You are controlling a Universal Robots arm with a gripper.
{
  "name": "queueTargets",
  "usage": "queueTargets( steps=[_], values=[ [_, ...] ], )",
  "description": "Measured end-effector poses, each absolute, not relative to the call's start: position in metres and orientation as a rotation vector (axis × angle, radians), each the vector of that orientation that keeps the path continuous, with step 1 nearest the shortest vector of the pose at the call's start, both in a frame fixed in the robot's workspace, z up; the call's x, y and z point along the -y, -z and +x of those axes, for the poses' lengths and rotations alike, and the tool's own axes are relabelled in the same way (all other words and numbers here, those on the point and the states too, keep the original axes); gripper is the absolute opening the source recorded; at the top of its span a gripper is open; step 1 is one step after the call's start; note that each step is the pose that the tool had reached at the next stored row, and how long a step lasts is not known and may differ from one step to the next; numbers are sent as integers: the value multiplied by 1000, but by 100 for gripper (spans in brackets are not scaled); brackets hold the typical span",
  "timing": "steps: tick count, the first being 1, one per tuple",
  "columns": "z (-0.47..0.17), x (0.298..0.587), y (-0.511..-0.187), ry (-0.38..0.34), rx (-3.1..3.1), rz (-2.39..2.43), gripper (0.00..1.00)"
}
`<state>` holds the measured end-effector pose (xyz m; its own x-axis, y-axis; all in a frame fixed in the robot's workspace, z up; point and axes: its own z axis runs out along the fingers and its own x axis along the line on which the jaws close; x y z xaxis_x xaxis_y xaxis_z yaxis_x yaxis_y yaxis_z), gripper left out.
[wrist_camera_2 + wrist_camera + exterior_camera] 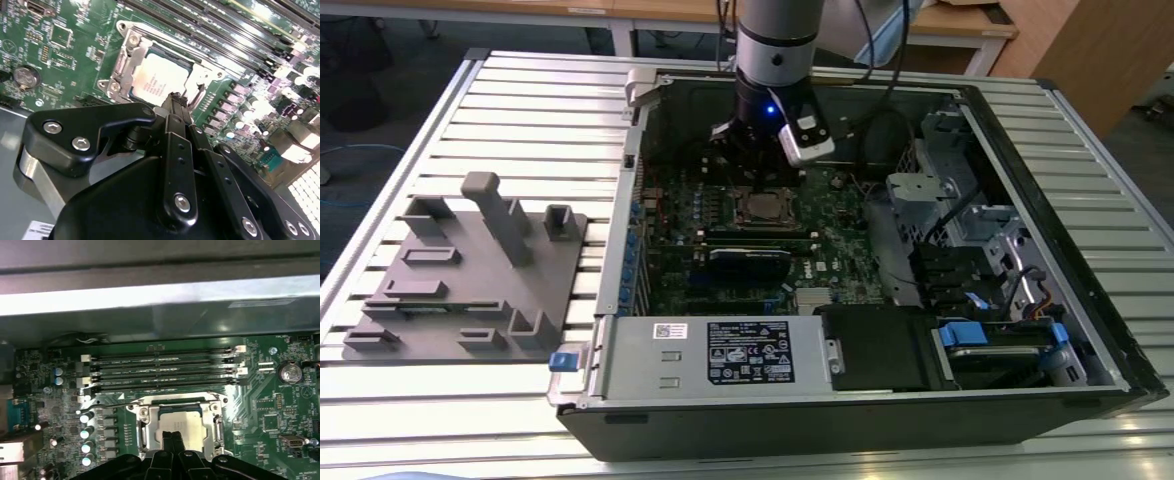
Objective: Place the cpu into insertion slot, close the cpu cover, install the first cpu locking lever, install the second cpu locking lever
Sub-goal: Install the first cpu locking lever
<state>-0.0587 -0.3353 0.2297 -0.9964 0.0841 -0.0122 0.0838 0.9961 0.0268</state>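
The gripper (175, 100) is hanging directly over the chip (156, 80) inside the open computer case (854, 425). Its jaws are sitting pressed together with no gap showing and are gripping nothing. The chip is lying flat in the socket (177, 410), and the cover (144, 429) appears to be lying down around it as a silvery frame, with the chip's metal top showing through the window. Hazards at this stage: joined fingertips bearing down off-centre could be scratching the chip's top or tilting it on the contacts beneath. A sideways slip could be carrying the tips into the memory slots (165, 371) or the row of capacitors (86, 432) just beside the socket. A cover that is not fully seated could be springing up when disturbed. The gripper body is hiding the near edge of the chip and cover in both wrist views. It cannot be told whether the tips are touching the chip or hovering above it. The locking levers are hard to make out, so their latched state is not determinable.
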Motion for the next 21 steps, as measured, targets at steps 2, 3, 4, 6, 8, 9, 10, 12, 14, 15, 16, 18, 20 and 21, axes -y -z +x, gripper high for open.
queueTargets(
  steps=[2, 3, 4, 6, 8, 9, 10, 12, 14, 15, 16, 18, 20, 21],
  values=[
    [-62, 335, -230, -41, -3125, 131, 10],
    [-65, 335, -230, -41, -3125, 132, 10],
    [-66, 335, -230, -41, -3125, 132, 10],
    [-68, 335, -230, -41, -3125, 132, 10],
    [-69, 335, -230, -42, -3125, 131, 10],
    [-69, 335, -230, -42, -3125, 131, 10],
    [-69, 335, -230, -44, -3125, 132, 10],
    [-69, 335, -231, -46, -3125, 132, 10],
    [-69, 335, -232, -48, -3125, 132, 10],
    [-69, 335, -232, -49, -3125, 132, 10],
    [-69, 335, -233, -50, -3125, 132, 10],
    [-69, 335, -235, -53, -3125, 132, 10],
    [-69, 335, -237, -55, -3125, 132, 10],
    [-69, 335, -238, -56, -3125, 132, 10]
  ],
)
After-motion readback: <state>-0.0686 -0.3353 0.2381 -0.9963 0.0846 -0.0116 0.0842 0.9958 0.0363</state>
